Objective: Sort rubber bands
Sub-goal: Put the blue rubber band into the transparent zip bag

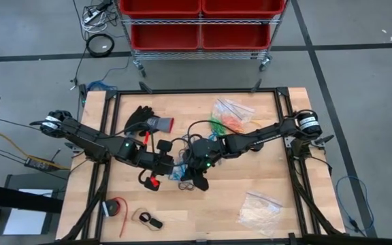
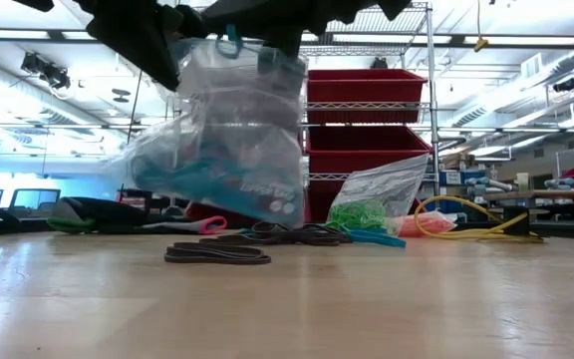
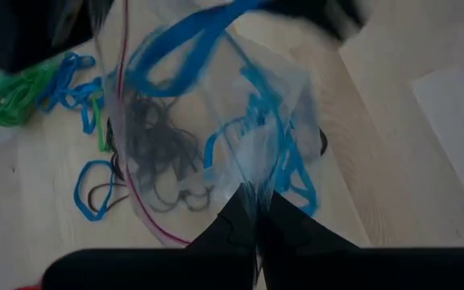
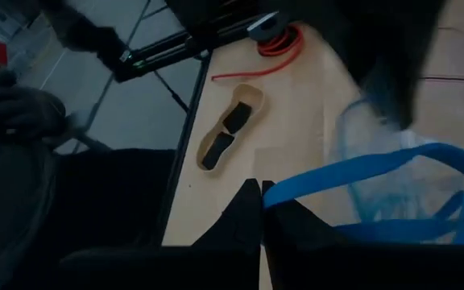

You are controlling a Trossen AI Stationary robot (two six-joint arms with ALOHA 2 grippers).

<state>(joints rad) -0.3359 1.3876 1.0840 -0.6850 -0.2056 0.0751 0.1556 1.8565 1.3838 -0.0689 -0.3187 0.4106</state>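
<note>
A clear plastic bag (image 2: 227, 140) with blue rubber bands (image 3: 256, 129) inside hangs over the table's middle, between my two grippers. My left gripper (image 3: 258, 221) is shut on the bag; it shows in the high view too (image 1: 174, 165). My right gripper (image 4: 263, 193), close beside it (image 1: 190, 163), is shut on one blue rubber band (image 4: 353, 169). Black rubber bands (image 2: 217, 254) lie flat on the table under the bag. Green bands (image 2: 357, 214) and loose blue bands (image 3: 79, 80) lie farther back, next to a bag of orange bands (image 1: 231, 116). My left gripper pinches an edge of the clear bag (image 3: 252, 189) between its two shut fingers, slanting down from the table's left. The bag hangs from the hold, its lower end (image 2: 272, 214) just above the table. My right gripper pinches the blue band's near end (image 4: 284, 192) between its shut fingers, coming from the table's right and slanting slightly down. The band runs from the fingertips, lifted clear of the table, toward the bag (image 4: 377, 133).
A black glove (image 1: 141, 119) lies at the far left. A clear bag of whitish pieces (image 1: 260, 209) is at the near right. A red cord coil (image 1: 116, 207) and a small tan loop (image 1: 148, 219) lie near left. A yellow cable (image 2: 466, 224) is at the back.
</note>
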